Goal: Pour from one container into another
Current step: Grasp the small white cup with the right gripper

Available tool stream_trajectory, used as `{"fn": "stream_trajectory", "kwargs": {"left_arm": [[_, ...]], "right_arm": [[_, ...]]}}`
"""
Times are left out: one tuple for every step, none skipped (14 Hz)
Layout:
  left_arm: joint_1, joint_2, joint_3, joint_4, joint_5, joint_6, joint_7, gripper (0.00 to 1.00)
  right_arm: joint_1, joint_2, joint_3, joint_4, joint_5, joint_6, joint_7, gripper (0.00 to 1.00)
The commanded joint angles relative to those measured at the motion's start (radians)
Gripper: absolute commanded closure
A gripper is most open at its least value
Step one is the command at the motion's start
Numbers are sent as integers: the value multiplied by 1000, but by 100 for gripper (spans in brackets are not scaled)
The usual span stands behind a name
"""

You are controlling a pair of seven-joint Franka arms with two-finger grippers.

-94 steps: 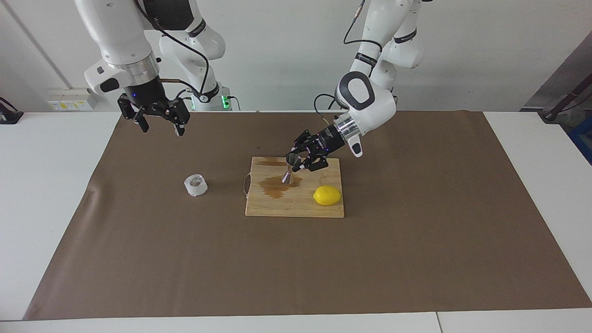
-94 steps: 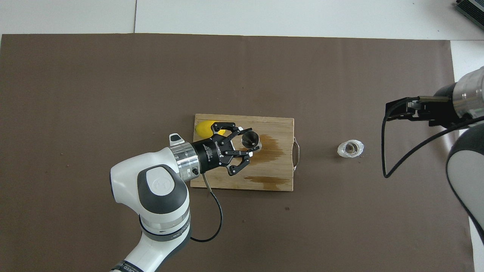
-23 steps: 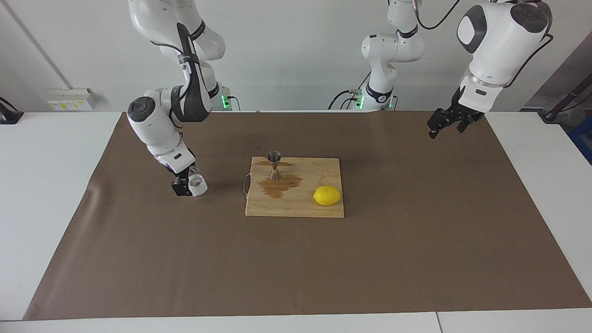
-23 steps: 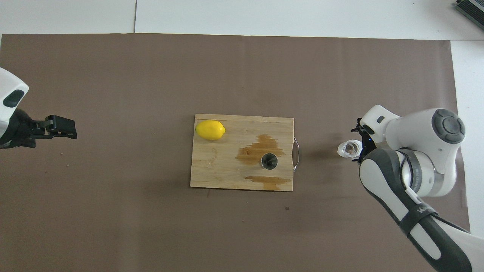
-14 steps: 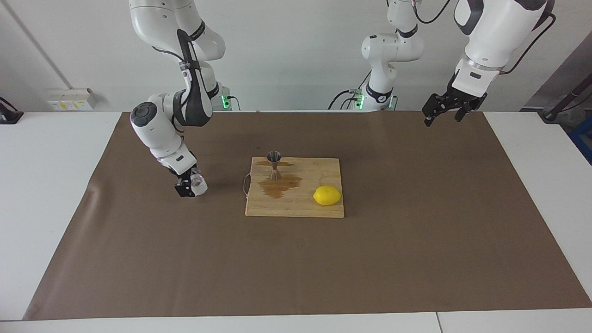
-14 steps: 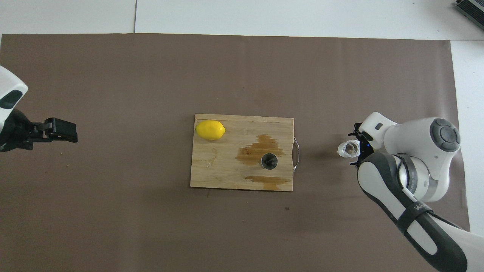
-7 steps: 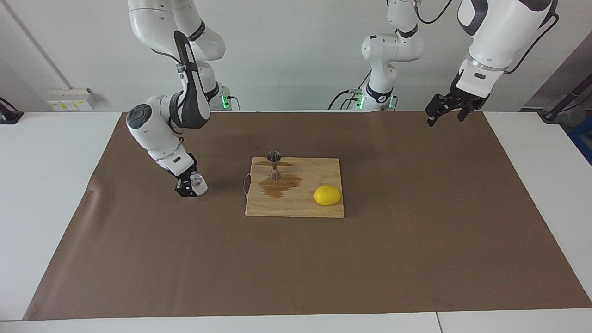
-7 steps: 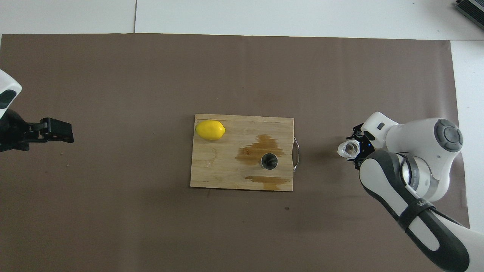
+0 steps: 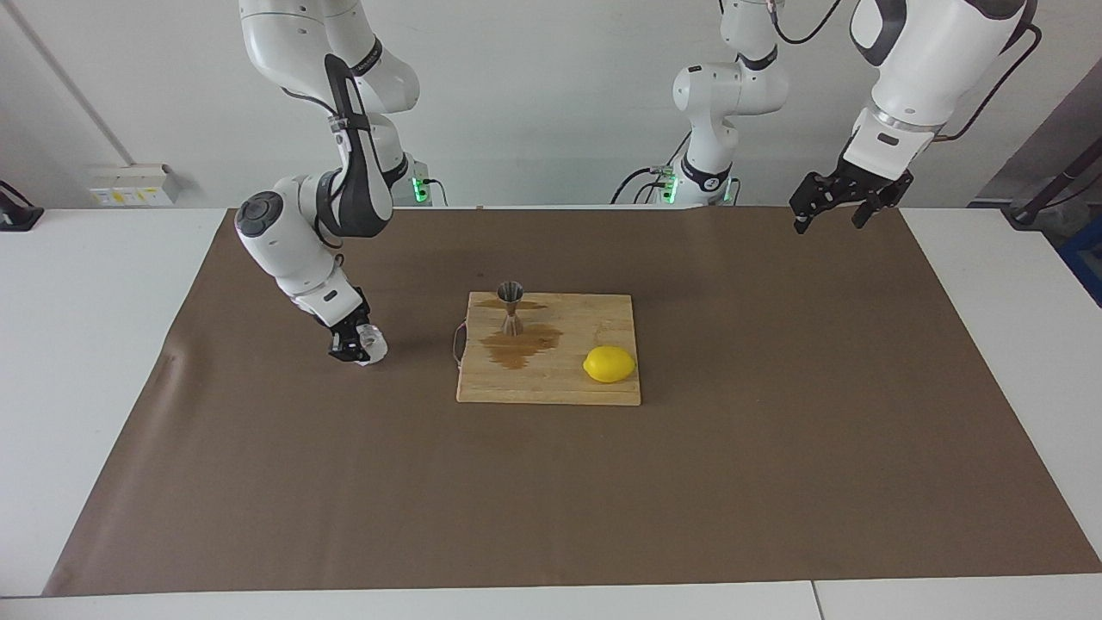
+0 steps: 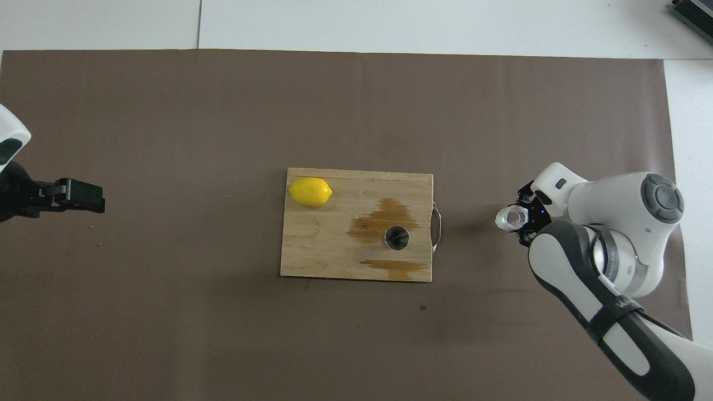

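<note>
Right gripper (image 9: 355, 343) clamped on crinkled cup (image 9: 370, 343); left gripper (image 9: 839, 200) open, waiting. Lift level, gently; tip slowly over jigger (image 9: 510, 307).

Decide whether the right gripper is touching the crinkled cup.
Touching. In the facing view the right gripper is shut on the crinkled cup, its fingers against the cup's sides, no gap showing.

Crinkled whitish cup (image 9: 370, 344) on brown mat; steel jigger (image 9: 511, 307) upright on stained board
</note>
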Motion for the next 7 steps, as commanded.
{"fn": "stream_trajectory", "kwargs": {"left_arm": [[-6,1,3,10,-8,2,27,0],[-10,0,5,10,-8,-4,27,0],[-15,-3,8,10,-8,-10,27,0],[-15,-3,8,10,-8,-10,26,0],[-6,-6,8,7,-8,-8,27,0],[-4,-9,6,1,-8,-8,27,0],[-4,-9,6,-1,-8,-8,26,0]], "right_arm": [[1,-41,54,26,27,-55,85,100],[1,-47,74,34,27,-72,128,100],[1,-48,91,38,21,-75,163,100],[3,-48,115,52,18,-75,188,100],[3,-48,137,57,11,-73,235,100],[22,-48,151,66,7,-73,278,100],[67,-48,148,72,-15,-70,324,100]]}}
